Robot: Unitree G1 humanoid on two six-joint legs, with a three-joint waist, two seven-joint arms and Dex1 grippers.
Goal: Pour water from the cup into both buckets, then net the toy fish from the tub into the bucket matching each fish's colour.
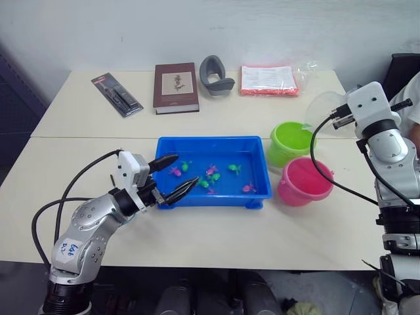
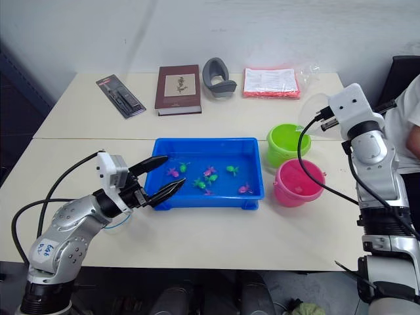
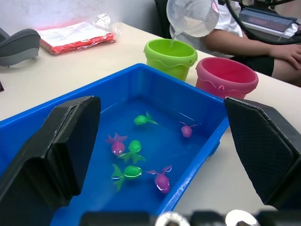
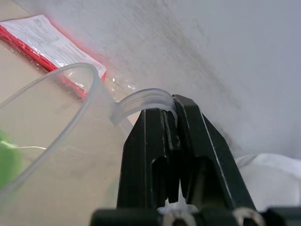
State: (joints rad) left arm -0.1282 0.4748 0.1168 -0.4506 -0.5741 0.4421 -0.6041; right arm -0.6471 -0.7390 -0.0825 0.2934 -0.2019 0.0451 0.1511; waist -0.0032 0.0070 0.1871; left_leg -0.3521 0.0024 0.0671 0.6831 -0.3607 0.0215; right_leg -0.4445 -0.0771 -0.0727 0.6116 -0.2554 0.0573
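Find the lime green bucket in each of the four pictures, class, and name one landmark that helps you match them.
Left eye view: the green bucket stands off the blue tub's far right corner.
Right eye view: the same spot, behind the pink bucket.
Left wrist view: beyond the tub, with the clear cup tipped above it.
Right wrist view: a green blur through the cup's wall.
Shared landmark: the clear cup.

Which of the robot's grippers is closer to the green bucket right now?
The right. The right gripper holds the cup tilted just above the green bucket, pouring into it. The left gripper sits open at the blue tub's far end from the buckets.
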